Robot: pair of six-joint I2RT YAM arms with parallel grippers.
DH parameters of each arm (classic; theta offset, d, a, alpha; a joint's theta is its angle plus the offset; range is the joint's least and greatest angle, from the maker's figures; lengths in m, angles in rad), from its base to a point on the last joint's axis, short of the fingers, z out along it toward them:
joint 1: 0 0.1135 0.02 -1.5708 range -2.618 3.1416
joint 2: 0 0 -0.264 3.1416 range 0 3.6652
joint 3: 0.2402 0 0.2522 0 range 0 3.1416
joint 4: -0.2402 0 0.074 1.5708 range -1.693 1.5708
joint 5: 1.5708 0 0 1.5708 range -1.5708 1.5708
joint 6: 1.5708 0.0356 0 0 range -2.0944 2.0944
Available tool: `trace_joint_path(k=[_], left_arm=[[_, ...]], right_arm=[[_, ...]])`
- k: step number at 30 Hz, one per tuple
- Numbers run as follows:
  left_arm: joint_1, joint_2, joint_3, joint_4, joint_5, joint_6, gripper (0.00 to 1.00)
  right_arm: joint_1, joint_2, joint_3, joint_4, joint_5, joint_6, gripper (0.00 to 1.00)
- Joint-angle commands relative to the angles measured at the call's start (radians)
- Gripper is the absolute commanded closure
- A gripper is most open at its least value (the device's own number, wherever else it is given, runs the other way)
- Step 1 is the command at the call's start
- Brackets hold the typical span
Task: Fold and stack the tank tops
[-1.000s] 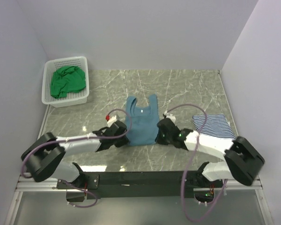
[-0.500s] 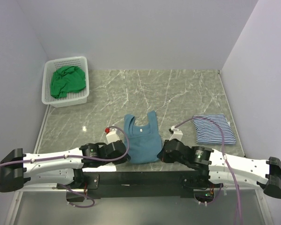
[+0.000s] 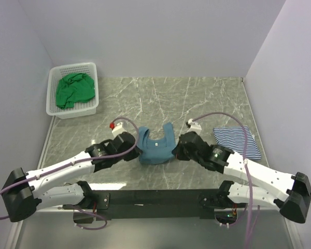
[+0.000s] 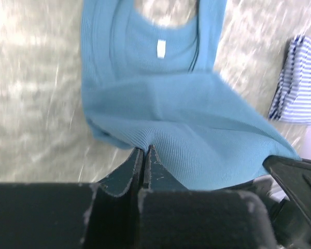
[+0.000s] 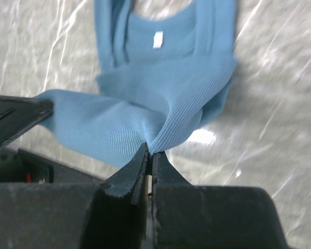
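Note:
The teal-blue tank top [image 3: 155,148] lies mid-table, its straps pointing away from me and its lower half lifted over its upper half. My left gripper [image 3: 136,151] is shut on the hem's left corner [image 4: 145,148]. My right gripper [image 3: 175,150] is shut on the hem's right corner [image 5: 151,150]. The teal cloth [image 4: 160,104] sags between the two grips, its neck label showing [image 5: 157,39]. The striped tank top [image 3: 237,142] lies folded at the right, also seen as striped cloth [image 4: 295,83] in the left wrist view. The green tank top [image 3: 72,90] sits crumpled in the basket.
The white lattice basket [image 3: 57,111] stands at the table's far left corner. Grey walls close in the left, back and right sides. Bare marble [image 3: 197,98] stretches behind the teal top.
Both grippers have carried the teal top's hem away from me, toward the straps, so the top now looks shorter and doubled over. The arms have swung forward and inward.

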Motion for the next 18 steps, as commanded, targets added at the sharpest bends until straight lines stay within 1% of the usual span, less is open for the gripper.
trace_joint_path(k=[1,2,3,4,5,6,8,9,10,11,12,13,14,15,16,17,18], left_arm=[[0.098,0.037,0.082,0.09,0.074,0.109,1.0],[0.122,0.064,0.093,0.103,0.09,0.137,0.99],[0.169,0.081,0.104,0.114,0.117,0.151,0.99],[0.194,0.101,0.127,0.127,0.13,0.165,0.99],[0.22,0.149,0.138,0.152,0.148,0.189,1.0],[0.272,0.173,0.147,0.173,0.177,0.201,0.99],[0.325,0.256,0.184,0.212,0.232,0.224,1.0],[0.375,0.282,0.196,0.233,0.258,0.235,1.0],[0.4,0.311,0.225,0.252,0.295,0.246,0.99],[0.418,0.376,0.246,0.259,0.295,0.261,0.99],[0.456,0.408,0.286,0.279,0.306,0.269,0.99],[0.477,0.443,0.308,0.293,0.326,0.275,0.99],[0.493,0.515,0.329,0.304,0.356,0.287,1.0],[0.526,0.555,0.38,0.312,0.366,0.292,0.99],[0.538,0.594,0.404,0.324,0.375,0.3,0.96],[0.55,0.665,0.429,0.339,0.403,0.323,0.9],[0.567,0.699,0.49,0.344,0.409,0.335,0.73]], right_arm=[[-0.102,0.054,0.074,0.073,-0.078,-0.13,1.0],[-0.155,0.071,0.091,0.086,-0.097,-0.146,1.0],[-0.181,0.11,0.1,0.108,-0.149,-0.162,1.0],[-0.206,0.132,0.111,0.121,-0.166,-0.187,1.0],[-0.234,0.181,0.13,0.133,-0.185,-0.201,1.0],[-0.284,0.209,0.144,0.158,-0.209,-0.215,1.0],[-0.333,0.268,0.196,0.171,-0.266,-0.25,1.0],[-0.378,0.331,0.215,0.193,-0.28,-0.261,1.0],[-0.399,0.362,0.235,0.201,-0.285,-0.275,1.0],[-0.418,0.396,0.276,0.21,-0.349,-0.282,1.0],[-0.438,0.466,0.299,0.227,-0.366,-0.29,1.0],[-0.464,0.5,0.322,0.233,-0.375,-0.302,1.0],[-0.479,0.537,0.374,0.234,-0.404,-0.31,0.98],[-0.491,0.615,0.405,0.241,-0.429,-0.333,0.94],[-0.508,0.655,0.436,0.238,-0.434,-0.339,0.8],[-0.518,0.727,0.495,0.228,-0.421,-0.345,0.73],[-0.528,0.758,0.525,0.21,-0.426,-0.354,0.67]])
